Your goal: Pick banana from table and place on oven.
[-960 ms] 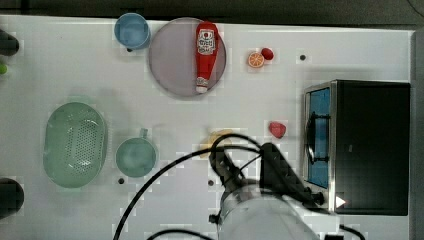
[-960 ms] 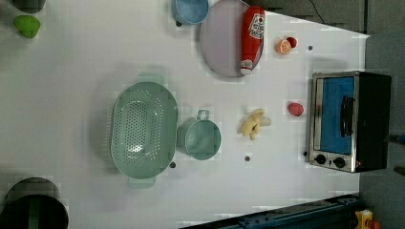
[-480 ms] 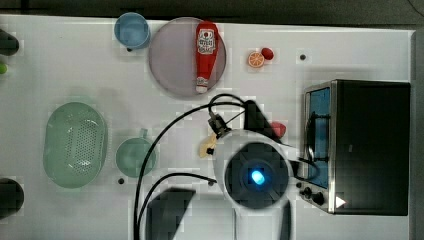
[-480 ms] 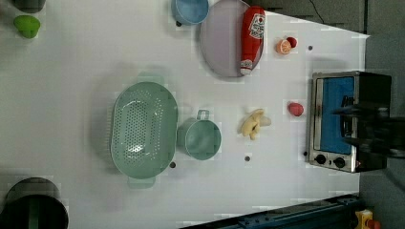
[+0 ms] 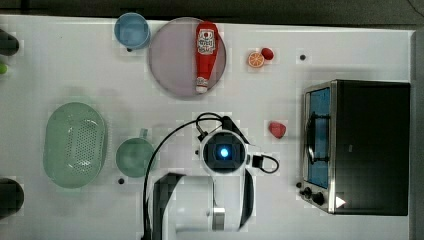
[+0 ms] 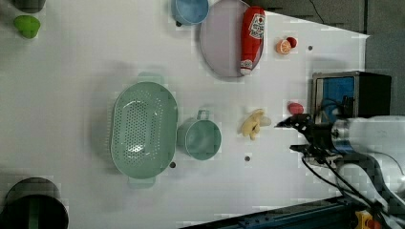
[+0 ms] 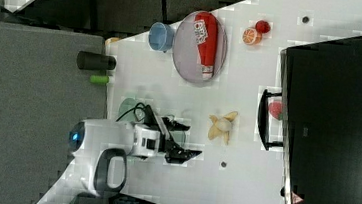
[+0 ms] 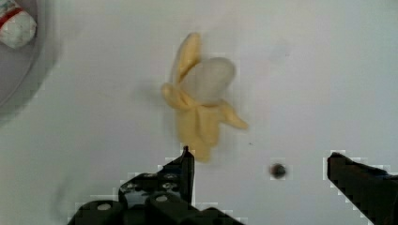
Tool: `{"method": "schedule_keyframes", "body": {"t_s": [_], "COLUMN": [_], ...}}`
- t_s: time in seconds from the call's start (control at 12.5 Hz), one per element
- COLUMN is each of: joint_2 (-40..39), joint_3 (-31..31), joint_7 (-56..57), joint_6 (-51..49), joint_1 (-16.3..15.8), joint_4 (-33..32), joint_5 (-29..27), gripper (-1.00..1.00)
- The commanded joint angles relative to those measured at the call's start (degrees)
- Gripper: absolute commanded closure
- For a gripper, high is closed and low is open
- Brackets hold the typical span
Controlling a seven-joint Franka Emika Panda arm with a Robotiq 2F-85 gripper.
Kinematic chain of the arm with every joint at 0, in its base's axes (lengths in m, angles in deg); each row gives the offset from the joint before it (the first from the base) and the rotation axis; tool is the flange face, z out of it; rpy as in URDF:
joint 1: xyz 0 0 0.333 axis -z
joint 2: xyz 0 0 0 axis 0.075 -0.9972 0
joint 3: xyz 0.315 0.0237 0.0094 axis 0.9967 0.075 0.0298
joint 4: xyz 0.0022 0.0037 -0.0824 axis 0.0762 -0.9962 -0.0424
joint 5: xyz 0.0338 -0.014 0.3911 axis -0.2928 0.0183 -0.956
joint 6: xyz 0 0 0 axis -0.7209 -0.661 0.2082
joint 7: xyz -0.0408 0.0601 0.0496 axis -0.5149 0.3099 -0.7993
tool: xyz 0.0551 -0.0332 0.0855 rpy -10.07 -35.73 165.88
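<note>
**Claw spread wide above the banana**

The gripper [image 8: 258,164] hung over the table [image 6: 71,95] with its two black fingers [image 8: 180,171] spread wide apart and nothing between them. In the wrist view the banana [image 8: 202,105] lay flat on the white surface just beyond the fingertips, untouched, its cream tip bare and its yellow peel flaps splayed out. A small dark dot [image 8: 278,170] marked the tabletop close by.

In the left view the banana [image 6: 253,124] sat between the green cup [image 6: 200,138] and the red fruit [image 6: 295,108], and the gripper [image 6: 298,136] reached in from the left view's right, its tips near the banana but apart from it. In the right view the gripper [image 7: 185,140] showed the same open stance, with the banana [image 7: 221,125] lying between it and the oven [image 7: 338,122].

The oven [image 5: 372,145] stood at the top view's right, its black top bare and its blue glass door facing the red fruit [image 5: 277,129]. The arm's round body [image 5: 223,152] sat over the middle of the table. Farther off, a ketchup bottle [image 5: 206,47] lay on a grey plate [image 5: 167,60], an orange slice [image 5: 256,59] lay beside it, and a green colander [image 5: 75,145] sat at the top view's left.
</note>
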Motion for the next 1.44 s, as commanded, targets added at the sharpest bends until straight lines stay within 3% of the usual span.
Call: {"method": "schedule_keyframes", "body": {"t_s": [0.08,0.8,0.88,1.28,1.36,1.44], "joint_2": [-4.07,-19.45,-20.14,-20.35,-20.28,-20.12], "joint_3": [-0.13,1.08,1.26,1.43,1.54,1.63], "joint_7": [-1.83,-1.97,-1.97,-2.01,-2.01,-2.02], "joint_6": [5.32,22.35,23.43,23.85,23.97,23.95], "joint_1": [-0.03,-0.08,-0.08,-0.05,-0.05,-0.05], "joint_4": [0.85,1.04,1.01,1.23,1.48,1.86], "joint_5": [0.34,0.34,0.34,0.34,0.34,0.34], "gripper": [-1.00,-1.00,-0.93,0.27,0.45,0.46]}}
